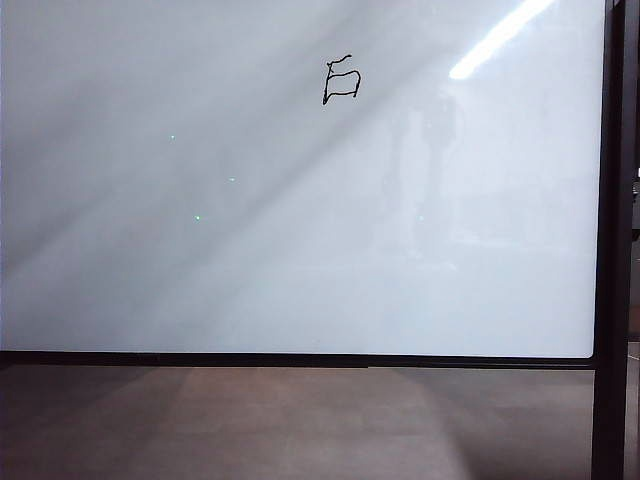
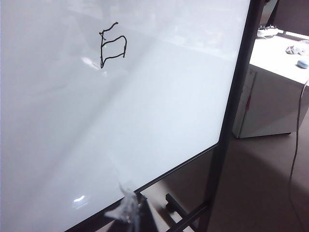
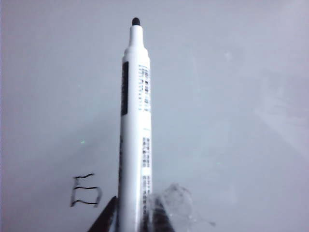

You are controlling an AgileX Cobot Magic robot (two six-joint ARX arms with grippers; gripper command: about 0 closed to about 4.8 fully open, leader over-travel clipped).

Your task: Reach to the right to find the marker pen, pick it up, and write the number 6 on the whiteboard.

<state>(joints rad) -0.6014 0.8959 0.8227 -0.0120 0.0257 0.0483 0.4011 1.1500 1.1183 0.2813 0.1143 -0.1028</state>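
A glossy whiteboard (image 1: 250, 250) fills the scene with the number 6 (image 1: 341, 80) drawn near its top, while the right gripper (image 3: 133, 220) grasps the marker pen (image 3: 135, 125) pointing at the board, and the left gripper (image 2: 128, 208), barely visible, cannot be read.

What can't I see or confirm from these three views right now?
- Both arms and grippers: absent from the exterior view, which shows only the whiteboard and the number 6.
- Right gripper: cut off by the right wrist view's edge; only finger stubs beside the marker pen.
- Left gripper: one blurred, translucent scrap at the left wrist view's edge.
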